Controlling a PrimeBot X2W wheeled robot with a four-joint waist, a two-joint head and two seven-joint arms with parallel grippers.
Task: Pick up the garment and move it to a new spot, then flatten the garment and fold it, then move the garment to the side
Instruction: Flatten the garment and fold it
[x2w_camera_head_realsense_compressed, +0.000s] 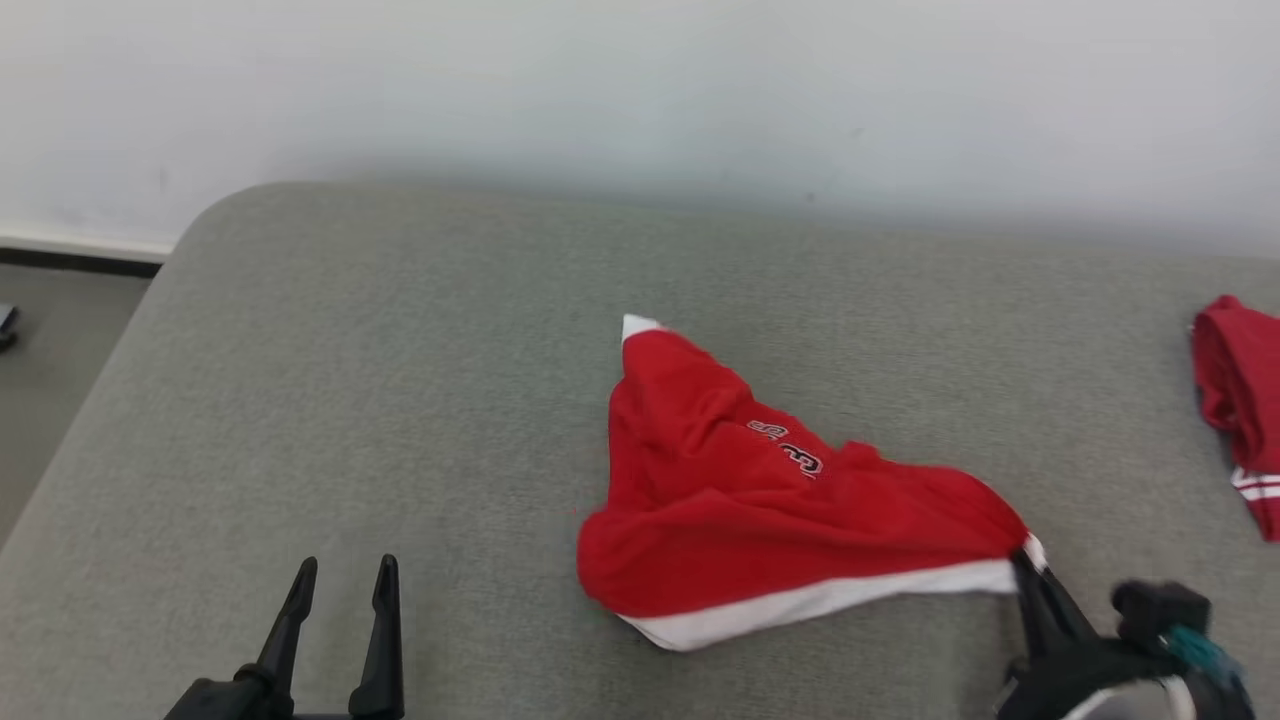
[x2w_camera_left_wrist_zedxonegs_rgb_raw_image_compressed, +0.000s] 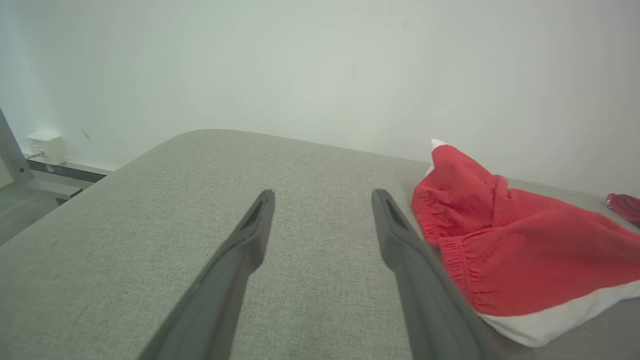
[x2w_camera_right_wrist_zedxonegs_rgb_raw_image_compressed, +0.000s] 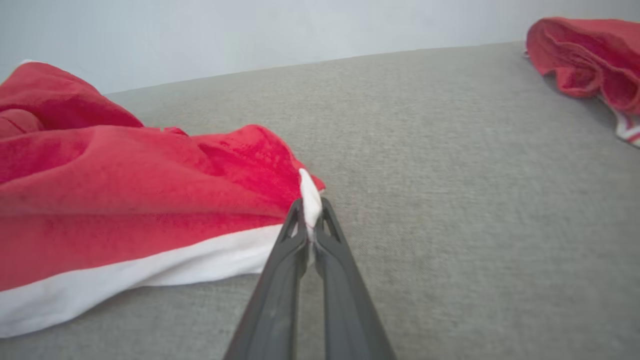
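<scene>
The garment (x2w_camera_head_realsense_compressed: 760, 500) is red with a white hem band and dark lettering, lying crumpled in the middle of the grey cushioned surface (x2w_camera_head_realsense_compressed: 400, 380). My right gripper (x2w_camera_head_realsense_compressed: 1022, 562) is shut on the white corner at the garment's right end; the right wrist view shows the white edge of the garment (x2w_camera_right_wrist_zedxonegs_rgb_raw_image_compressed: 150, 200) pinched between the closed fingertips of that gripper (x2w_camera_right_wrist_zedxonegs_rgb_raw_image_compressed: 311, 209). My left gripper (x2w_camera_head_realsense_compressed: 345, 575) stands open at the lower left, above bare surface, well left of the cloth. In the left wrist view the garment (x2w_camera_left_wrist_zedxonegs_rgb_raw_image_compressed: 525, 255) lies just right of the open left gripper (x2w_camera_left_wrist_zedxonegs_rgb_raw_image_compressed: 322, 200).
A second red cloth (x2w_camera_head_realsense_compressed: 1240, 400) with white stripes lies at the surface's far right edge, also seen as the red cloth (x2w_camera_right_wrist_zedxonegs_rgb_raw_image_compressed: 585, 60) in the right wrist view. A white wall (x2w_camera_head_realsense_compressed: 640, 90) rises behind. Floor (x2w_camera_head_realsense_compressed: 50, 380) lies beyond the rounded left edge.
</scene>
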